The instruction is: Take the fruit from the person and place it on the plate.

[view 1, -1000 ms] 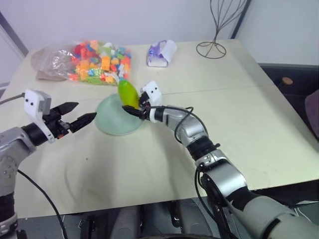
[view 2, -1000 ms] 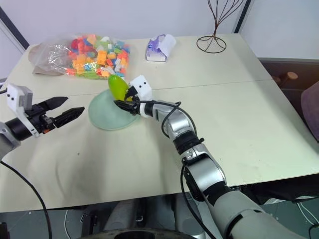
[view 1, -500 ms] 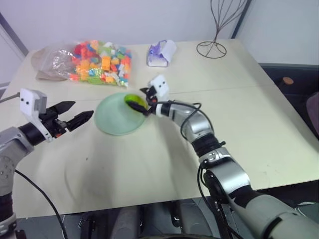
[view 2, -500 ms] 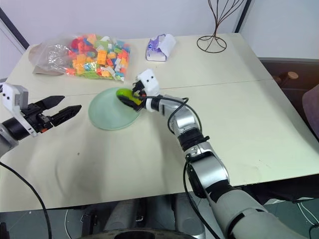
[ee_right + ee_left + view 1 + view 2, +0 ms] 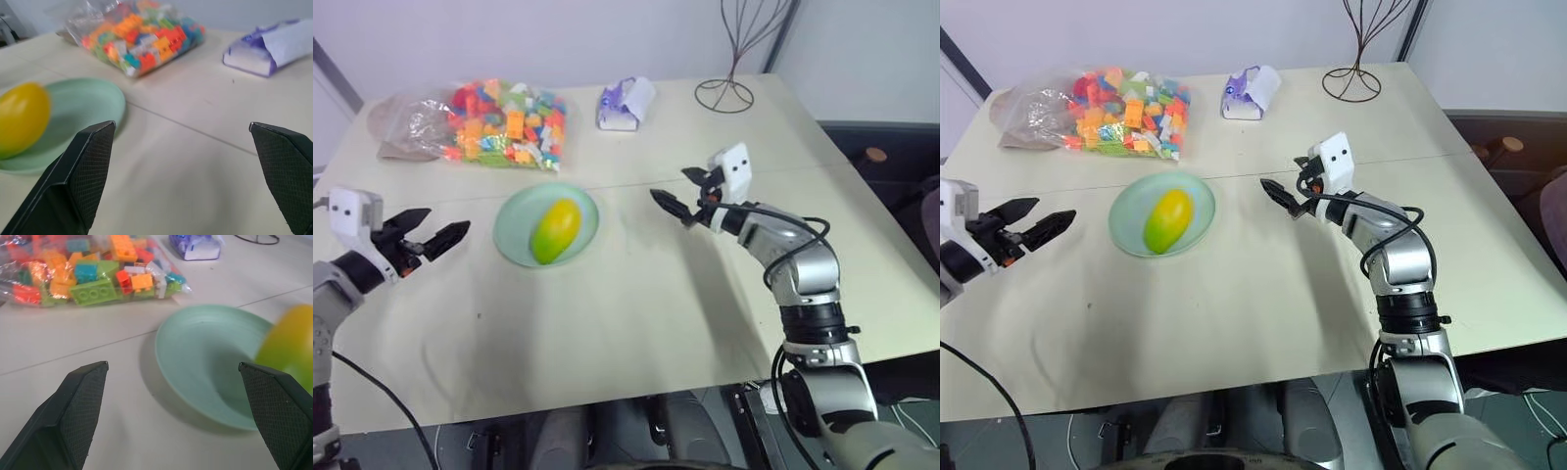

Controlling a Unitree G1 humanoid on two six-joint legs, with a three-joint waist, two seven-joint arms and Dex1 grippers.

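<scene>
While the mango (image 5: 556,230) is lying on the mint-green plate (image 5: 514,217) at mid-tabletop (image 5: 636,313), the right tool (image 5: 677,196) is hovering empty beside it, fingers spread wide; the left tool (image 5: 429,230) is likewise gaping, holding nothing.

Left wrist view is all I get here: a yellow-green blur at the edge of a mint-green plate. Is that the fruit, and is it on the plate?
Observer: Yes, the smooth oval yellow-green mango lies on the round pale mint-green plate, held by nothing.
Operator: Where is the other arm?
Observer: The right gripper hovers over bare table, off to the plate's right, apart from it, fingers open.
Operator: Anything further back?
Observer: A thin dark wire stand rises at the table's far edge, beyond the purple-and-white packet.
</scene>
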